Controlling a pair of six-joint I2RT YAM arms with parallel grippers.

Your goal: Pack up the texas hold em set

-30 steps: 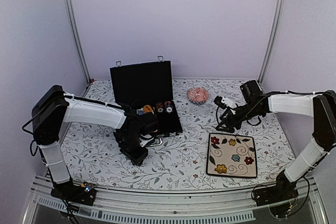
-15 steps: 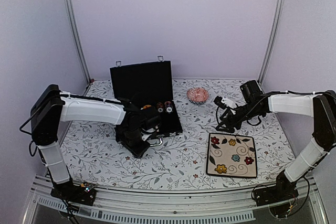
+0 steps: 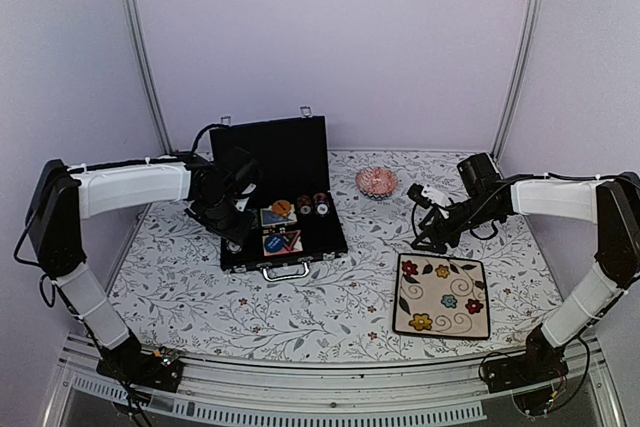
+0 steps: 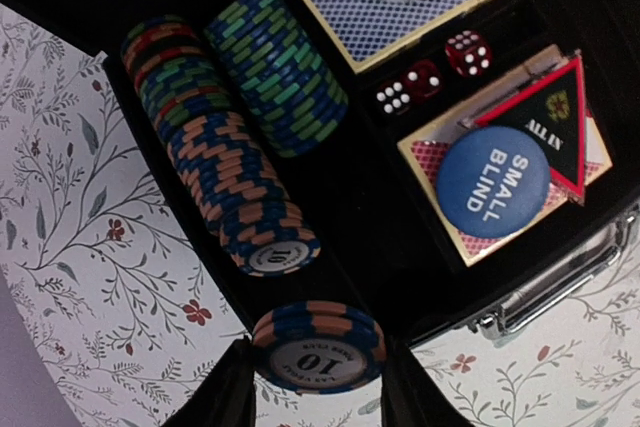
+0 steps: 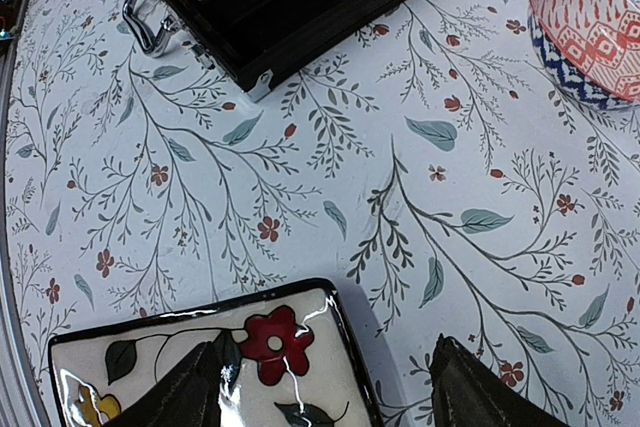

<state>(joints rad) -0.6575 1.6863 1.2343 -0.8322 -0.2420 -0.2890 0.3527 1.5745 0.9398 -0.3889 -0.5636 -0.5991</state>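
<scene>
Left gripper [image 4: 316, 392] clamping small chip stack [image 4: 318, 342], hovering over near-left corner of open case [image 3: 270, 157]; case sitting far-left on table. Right gripper [image 5: 335, 387] idling over plate [image 3: 441, 295], fingers apart, empty. Advising: line stack with chip row [image 4: 250, 182], lower into slot's near end, then release.

L arm [image 3: 130, 187], R arm [image 3: 560, 195]: white shells, blk joints, thin blk cables, poss. zip-tied.

Cream flowered square plate [image 3: 442, 295] on floral tablecloth [image 3: 330, 309]; pink patterned bowl [image 3: 376, 181] farther back
</scene>
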